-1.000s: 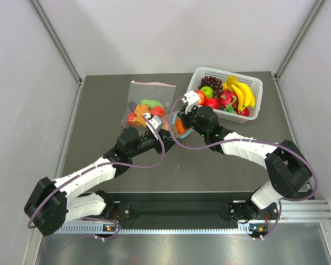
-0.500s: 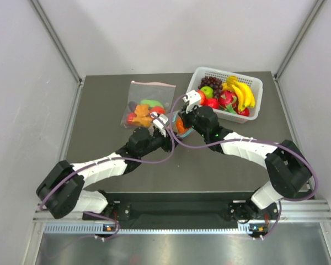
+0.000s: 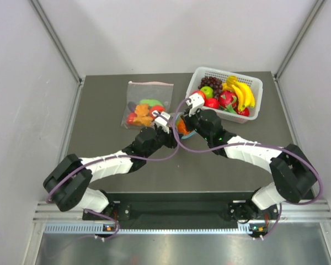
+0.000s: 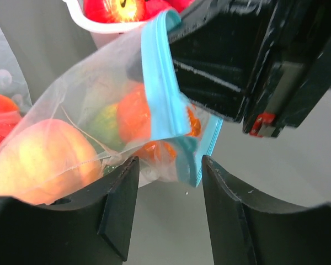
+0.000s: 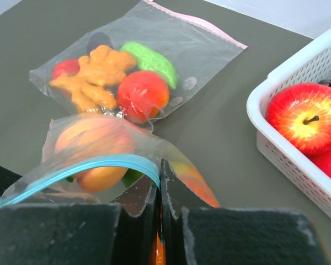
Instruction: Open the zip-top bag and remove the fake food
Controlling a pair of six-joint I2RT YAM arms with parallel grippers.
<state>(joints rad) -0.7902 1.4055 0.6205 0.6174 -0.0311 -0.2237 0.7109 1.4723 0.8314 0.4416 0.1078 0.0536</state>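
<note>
The zip-top bag (image 4: 99, 105) hangs off the table, and my right gripper (image 5: 161, 179) is shut on its teal zip strip (image 5: 99, 164). The fake food shows through the plastic: a peach piece (image 4: 38, 160), an orange piece (image 4: 138, 118) and a green piece (image 4: 105, 124). My left gripper (image 4: 168, 190) is open just under the strip's lower corner, which dips towards the gap without touching either finger. In the top view the left gripper (image 3: 171, 132) and the right gripper (image 3: 183, 122) meet at the bag (image 3: 181, 129) in the middle of the table.
A larger clear bag (image 3: 146, 105) with a pink strip lies at the back left, holding a gingerbread piece (image 5: 94, 77) and other toys. A white basket (image 3: 255, 88) with bananas, grapes and apples stands at the back right, close to the right gripper.
My left arm has swung right and forward, bringing its gripper up against the bag held by the right gripper. The right arm and bag have hardly moved.
</note>
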